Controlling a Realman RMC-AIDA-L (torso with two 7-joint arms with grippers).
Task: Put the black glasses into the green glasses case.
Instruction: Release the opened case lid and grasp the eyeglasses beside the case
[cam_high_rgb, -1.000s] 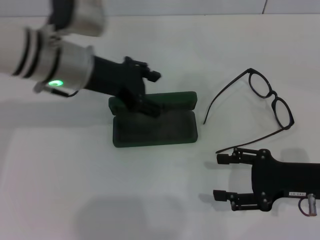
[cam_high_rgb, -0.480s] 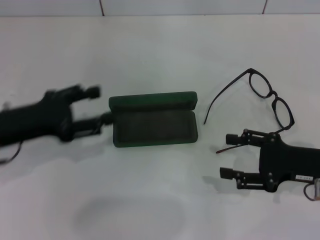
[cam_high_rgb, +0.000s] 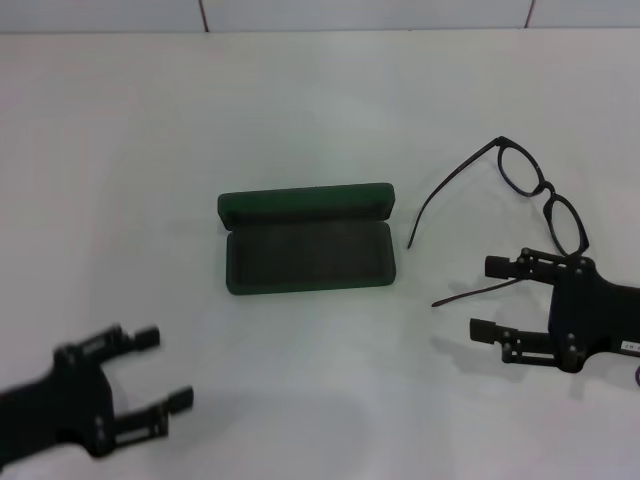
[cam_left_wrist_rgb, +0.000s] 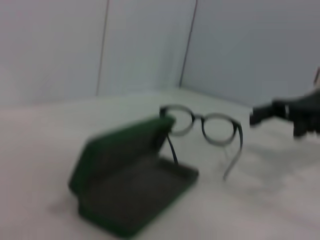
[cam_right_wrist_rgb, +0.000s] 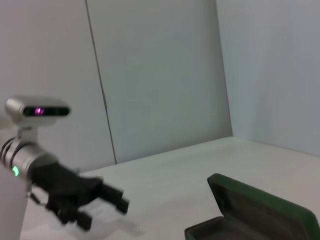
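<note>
The white bench (cam_high_rgb: 320, 110) carries every item, with a pale wall behind it in both wrist views.

Left tool (cam_high_rgb: 160, 366): at the near left of the bench in the head view, well apart from the case, its two fingers spread apart and holding nothing. The right wrist view shows the same tool (cam_right_wrist_rgb: 107, 202) far off, low over the bench, with a silver wrist section bearing a green light behind it.

Right tool (cam_high_rgb: 492, 297): at the near right of the bench, fingers spread apart and pointing toward the robot's left, holding nothing. Its upper finger is above the hinge end of the near temple arm of the glasses; whether the two touch cannot be told. The left wrist view shows this tool (cam_left_wrist_rgb: 262, 114) beyond the glasses.

Case (cam_high_rgb: 308, 240): dark green, lying open near the middle of the bench, lid raised at the far side, grey-lined tray toward the robot with nothing in it. Both wrist views show it open (cam_left_wrist_rgb: 127, 182) (cam_right_wrist_rgb: 255, 212).

Glasses (cam_high_rgb: 535, 195): black frame, lying on the bench to the right of the case and apart from it, temple arms unfolded and reaching toward the case side. Seen also from the left wrist (cam_left_wrist_rgb: 207, 127), they stand behind the case.
</note>
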